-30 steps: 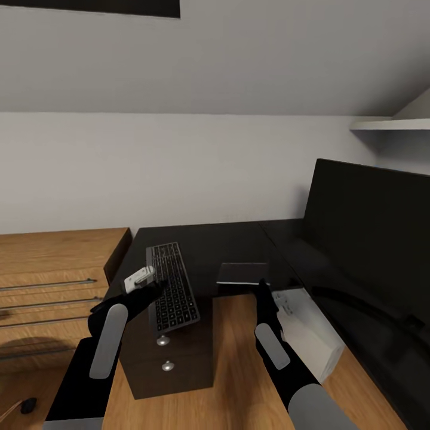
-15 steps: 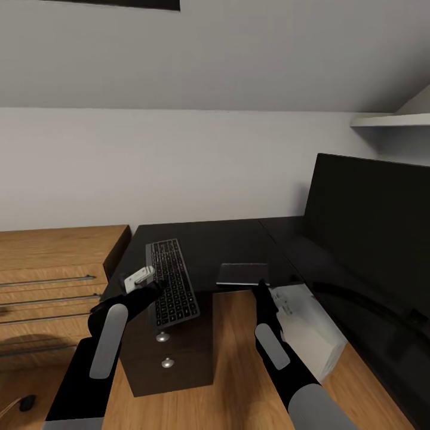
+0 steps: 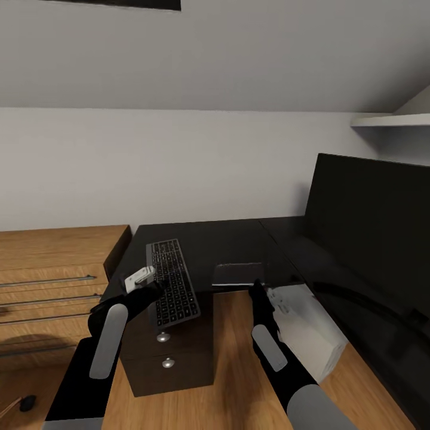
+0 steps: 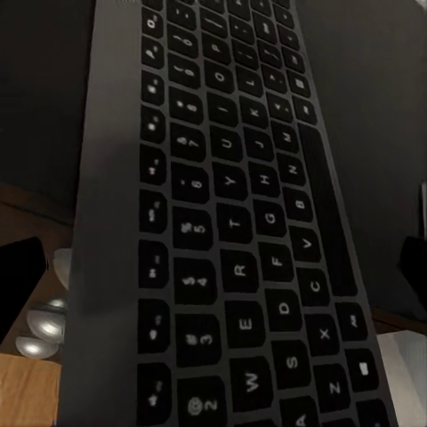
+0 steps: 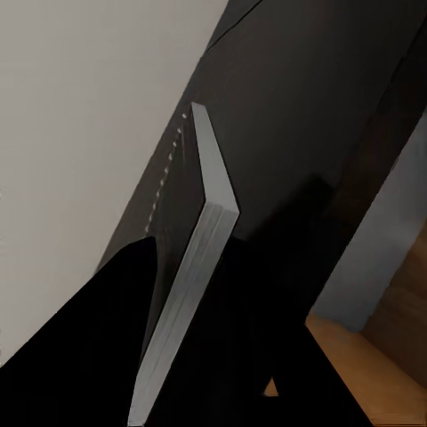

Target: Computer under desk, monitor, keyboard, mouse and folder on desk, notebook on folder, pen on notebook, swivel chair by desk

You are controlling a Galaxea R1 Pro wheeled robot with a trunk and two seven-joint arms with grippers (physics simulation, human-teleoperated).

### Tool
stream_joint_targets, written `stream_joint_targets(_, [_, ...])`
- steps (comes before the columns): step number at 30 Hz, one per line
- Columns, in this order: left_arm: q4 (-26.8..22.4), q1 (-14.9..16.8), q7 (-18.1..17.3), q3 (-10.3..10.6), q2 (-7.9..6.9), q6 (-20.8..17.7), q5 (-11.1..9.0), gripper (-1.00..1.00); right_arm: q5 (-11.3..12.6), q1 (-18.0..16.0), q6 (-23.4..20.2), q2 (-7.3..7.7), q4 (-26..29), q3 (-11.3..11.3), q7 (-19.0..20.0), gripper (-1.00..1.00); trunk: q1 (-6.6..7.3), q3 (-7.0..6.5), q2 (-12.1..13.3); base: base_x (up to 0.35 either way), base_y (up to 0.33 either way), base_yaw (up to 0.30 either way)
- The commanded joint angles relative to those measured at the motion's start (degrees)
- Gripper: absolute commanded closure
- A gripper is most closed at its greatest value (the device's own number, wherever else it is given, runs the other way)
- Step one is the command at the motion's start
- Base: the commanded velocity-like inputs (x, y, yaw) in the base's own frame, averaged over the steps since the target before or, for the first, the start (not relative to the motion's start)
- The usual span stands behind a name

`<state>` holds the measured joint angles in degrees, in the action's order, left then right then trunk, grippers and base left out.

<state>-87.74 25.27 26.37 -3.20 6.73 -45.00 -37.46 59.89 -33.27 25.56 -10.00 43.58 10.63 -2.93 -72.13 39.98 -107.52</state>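
Note:
The silver-grey keyboard (image 3: 173, 280) lies at an angle on the black desk (image 3: 209, 239), its near end overhanging the desk's front edge. My left gripper (image 3: 149, 285) is open at its left side, and its dark keys (image 4: 231, 222) show close up in the left wrist view. The thin dark notebook (image 3: 239, 274) sits at the desk's front edge with my right gripper (image 3: 258, 291) shut on it. Its pale page edge (image 5: 191, 285) runs between the black fingers (image 5: 80, 356). The black monitor (image 3: 370, 221) stands on the desk at the right. The pale computer (image 3: 307, 331) stands under the desk.
The black drawer block (image 3: 170, 352) with two round knobs stands under the keyboard. A light-wood drawer unit (image 3: 54, 263) adjoins the desk on the left. A small dark rounded thing, perhaps the mouse (image 3: 26, 404), lies on the floor at lower left. A white shelf (image 3: 388, 121) hangs upper right.
The head camera shifted first, moving the whole picture. Since then my right gripper and the notebook have slid a little to the left along the desk's edge. The left gripper and keyboard held still.

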Motion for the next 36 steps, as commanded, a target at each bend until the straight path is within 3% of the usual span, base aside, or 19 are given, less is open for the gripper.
stream_joint_targets(1, [-0.1,0.0,0.5,-0.1,0.04,-0.2,-0.6,-1.00,0.3,0.0,0.3,0.00,0.0,0.3,-0.3,1.00,0.00,0.06,0.0,0.018,0.098,0.000])
stream_joint_targets(10, [0.0,0.0,0.5,-0.1,0.03,-0.2,-0.6,-1.00,0.3,0.0,0.3,0.00,0.0,1.0,-0.3,1.00,0.00,0.06,0.0,0.090,0.164,0.000])
stream_joint_targets(36, [0.4,0.0,0.6,-0.1,0.07,-0.3,-0.7,-1.00,0.3,0.0,0.8,0.00,0.0,1.0,-0.7,1.00,0.00,0.06,0.0,-0.025,0.007,0.000])
